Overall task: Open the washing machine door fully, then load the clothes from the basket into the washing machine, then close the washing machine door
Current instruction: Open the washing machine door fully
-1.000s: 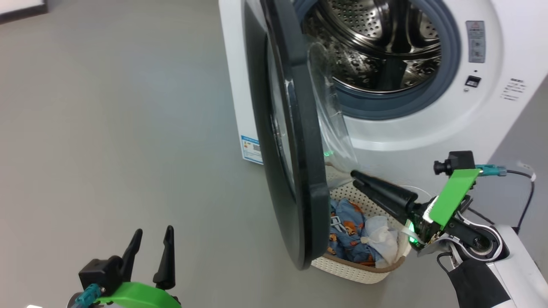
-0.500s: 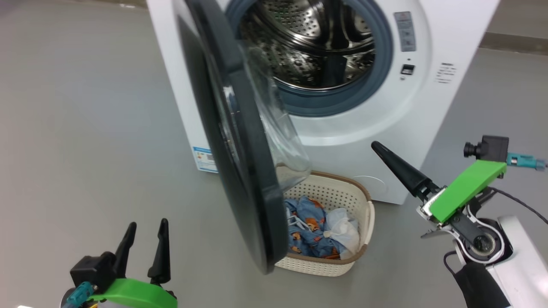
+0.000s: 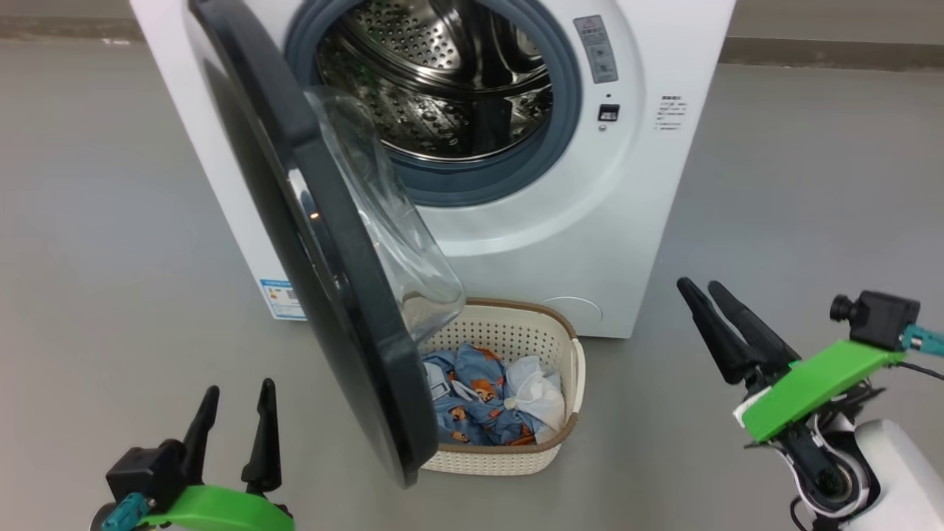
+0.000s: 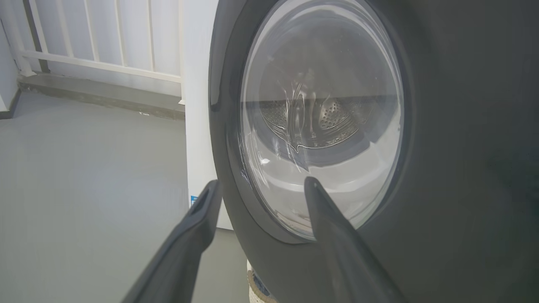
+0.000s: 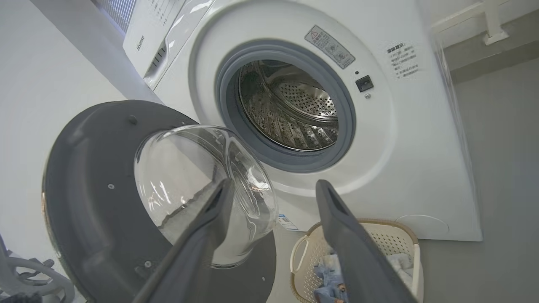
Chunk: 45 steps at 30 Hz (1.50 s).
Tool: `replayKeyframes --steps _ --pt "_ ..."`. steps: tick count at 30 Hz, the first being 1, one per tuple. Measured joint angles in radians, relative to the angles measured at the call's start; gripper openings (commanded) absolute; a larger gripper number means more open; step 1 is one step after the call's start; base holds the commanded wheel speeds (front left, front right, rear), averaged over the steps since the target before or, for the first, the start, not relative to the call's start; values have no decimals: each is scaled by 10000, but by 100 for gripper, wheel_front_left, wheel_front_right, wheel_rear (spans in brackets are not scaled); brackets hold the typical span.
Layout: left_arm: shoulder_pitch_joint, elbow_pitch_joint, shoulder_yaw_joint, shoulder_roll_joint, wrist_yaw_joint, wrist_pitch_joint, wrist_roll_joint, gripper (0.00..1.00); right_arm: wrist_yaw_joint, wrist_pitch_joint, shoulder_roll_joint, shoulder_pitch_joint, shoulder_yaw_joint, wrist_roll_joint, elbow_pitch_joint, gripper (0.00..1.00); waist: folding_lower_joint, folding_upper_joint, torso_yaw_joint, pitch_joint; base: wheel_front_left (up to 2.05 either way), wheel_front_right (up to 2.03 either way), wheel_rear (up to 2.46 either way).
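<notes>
Door: the washing machine door (image 3: 380,376) stands swung out from the left side of the washing machine (image 3: 590,243), almost edge-on to my head. Its glass bowl (image 3: 383,228) bulges toward the machine's opening.
Clothes: the clothes (image 3: 479,405), blue printed pieces and a white cloth (image 3: 538,391), lie heaped in the basket (image 3: 575,369).
Basket: on the floor (image 3: 110,221), just in front of the washing machine, below its opening.
In the way: the door's lower rim overhangs the basket's left end and hides that part. The door stands between my left pincer and the basket.
Drum: the steel drum (image 3: 442,81) is open to view inside the grey gasket (image 3: 479,184).
Sticker: a blue label (image 3: 282,299) low on the machine's front, left of the door.
Left pincer: my left gripper (image 3: 240,387) is spread and empty. It is low, out from the machine's left corner, with its fingers aimed at the door's outer face and not touching it.
Right pincer: my right gripper (image 3: 698,285) is spread wide and empty. It is off the machine's right front corner, with its fingers angled up toward the machine.
</notes>
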Motion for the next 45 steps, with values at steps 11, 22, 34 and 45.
replayKeyframes --steps 11,22,34,45 --pt "77 -128 13 2 0 0 96 100 0 -2571 -293 995 100 -2094 639 100 0 0 -513 -80 0 0 0" --pt "264 -245 82 0 0 0 111 100 0 -3281 13 1299 -708 -4727 1430 100 0 0 -576 -42 0 0 0" --pt "263 -295 59 12 0 0 113 100 0 -3294 564 1381 -1499 -5973 1576 100 0 0 -541 64 0 0 0" --pt "263 -295 -46 10 0 0 113 100 0 -3296 744 1507 -1850 -6606 1312 100 0 0 -540 64 0 0 0"
